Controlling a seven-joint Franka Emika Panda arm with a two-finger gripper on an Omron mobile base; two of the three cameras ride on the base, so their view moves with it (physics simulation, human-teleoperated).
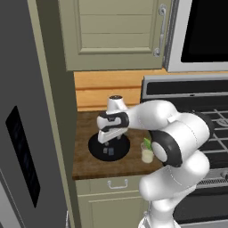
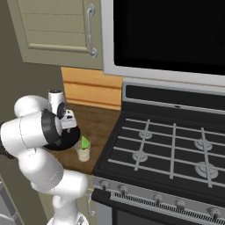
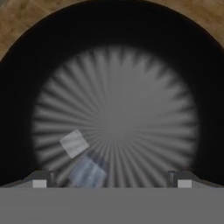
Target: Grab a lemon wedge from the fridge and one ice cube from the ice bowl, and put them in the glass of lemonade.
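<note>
Over the ice bowl (image 1: 95,152), the gripper (image 3: 111,177) hangs low with its jaws spread wide apart and nothing between them. Seen from the hand view, the ice bowl (image 3: 26,78) is glossy black with a grey ribbed floor, and 2 ice cubes (image 3: 74,143) lie on that floor, touching or nearly so, both toward one fingertip (image 3: 40,179) rather than centred in the gap. Neither cube is gripped.

Just beside the ice bowl, on the stove side, stands the glass of lemonade (image 1: 147,154), upright, with pale liquid inside. A lemon wedge (image 2: 85,142) sits at the glass's mouth, green-yellow; whether it rests on the rim or in the liquid cannot be told.

Both bowl and glass rest on the wooden counter (image 1: 84,127), the bowl partly hidden behind the arm in the right base view. Beyond the counter's other edge from the bowl, the fridge (image 1: 22,133) stands with a door open.
</note>
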